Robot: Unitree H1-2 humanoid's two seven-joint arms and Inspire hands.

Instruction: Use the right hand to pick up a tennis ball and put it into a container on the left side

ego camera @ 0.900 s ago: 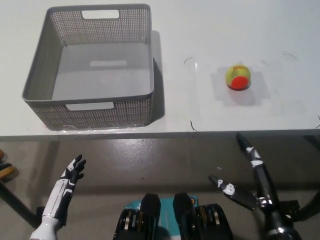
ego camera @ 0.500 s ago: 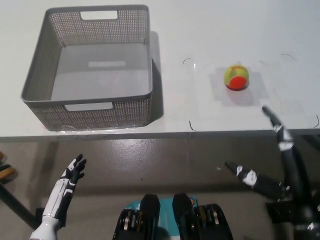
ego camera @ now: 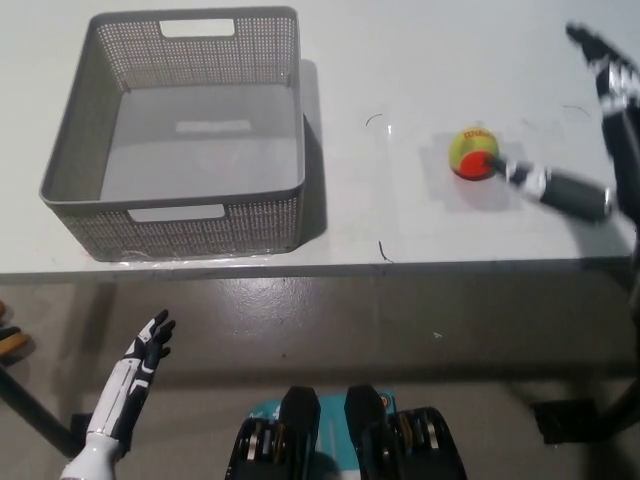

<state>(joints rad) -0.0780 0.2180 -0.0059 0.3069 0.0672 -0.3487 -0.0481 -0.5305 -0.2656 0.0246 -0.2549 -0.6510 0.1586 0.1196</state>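
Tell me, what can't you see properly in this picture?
- Head view: right hand is blurred and cut by the right edge; unclear whether it touches the tennis ball.
- Ball's small lettering is unreadable.
- Basket: its near wall hides part of the floor.
- Left hand rests low; its arm is cut off.

A white table (ego camera: 420, 60) carries a grey mesh basket (ego camera: 180, 215) at left and a tennis ball (ego camera: 473, 153) at right.

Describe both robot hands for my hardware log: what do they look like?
The left robot hand has a white forearm shell and slim black fingers with white segments. The right robot hand is black, with thin dark fingers carrying small white patches. No cables or lettering can be made out.
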